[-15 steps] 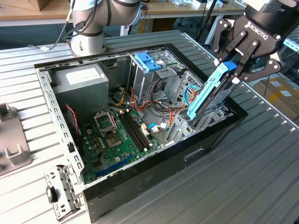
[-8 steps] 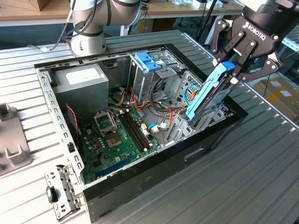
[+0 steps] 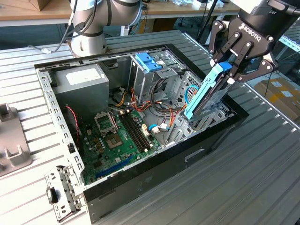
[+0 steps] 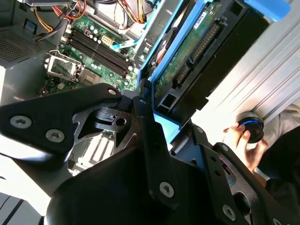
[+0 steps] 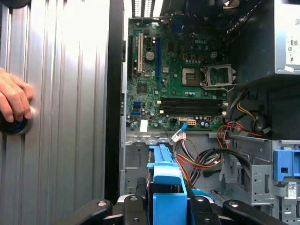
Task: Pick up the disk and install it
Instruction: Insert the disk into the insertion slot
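Ribbed grey metal table fills most of the exterior view; wooden benches and cardboard boxes sit in the background along the upper edge and right edge. Open black computer case lies on its side mid-frame, green motherboard exposed in the lower-left part of the case, grey power supply box at its upper left, drive cage with blue tabs at upper centre. Red, yellow and orange cables tangle between cage and board. Grey bracket part on the table at left edge; a small metal plate at lower left.

Gripper at upper right, fingers closed on the top end of the disk; disk in its light-blue frame tilts steeply, lower end down inside the case's right-hand bay, near the cables. Disk's circuit-board side shows in the second wrist view.

A person's hand rests on a round black knob on the table, cut off by the frame edge in the first wrist view. Where the disk's lower end touches is hidden by the case wall.
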Action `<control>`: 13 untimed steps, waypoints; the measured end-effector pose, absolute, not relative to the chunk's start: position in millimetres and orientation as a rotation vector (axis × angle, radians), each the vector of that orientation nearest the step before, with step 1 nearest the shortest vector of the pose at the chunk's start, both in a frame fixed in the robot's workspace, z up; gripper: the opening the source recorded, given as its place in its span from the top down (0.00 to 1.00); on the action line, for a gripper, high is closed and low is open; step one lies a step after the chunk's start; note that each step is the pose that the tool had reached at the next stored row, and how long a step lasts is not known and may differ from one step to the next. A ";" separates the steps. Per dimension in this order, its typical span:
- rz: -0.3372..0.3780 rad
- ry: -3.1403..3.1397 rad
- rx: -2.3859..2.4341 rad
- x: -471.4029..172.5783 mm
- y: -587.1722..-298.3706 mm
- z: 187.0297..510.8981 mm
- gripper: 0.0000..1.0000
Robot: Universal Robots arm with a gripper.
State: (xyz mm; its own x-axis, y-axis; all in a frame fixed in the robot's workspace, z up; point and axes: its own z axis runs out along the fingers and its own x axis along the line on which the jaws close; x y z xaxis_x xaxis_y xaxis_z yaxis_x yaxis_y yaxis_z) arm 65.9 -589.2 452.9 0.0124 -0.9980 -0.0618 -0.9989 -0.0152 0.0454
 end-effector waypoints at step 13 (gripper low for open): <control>0.119 2.204 -2.220 66.0 -583.0 441.4 0.63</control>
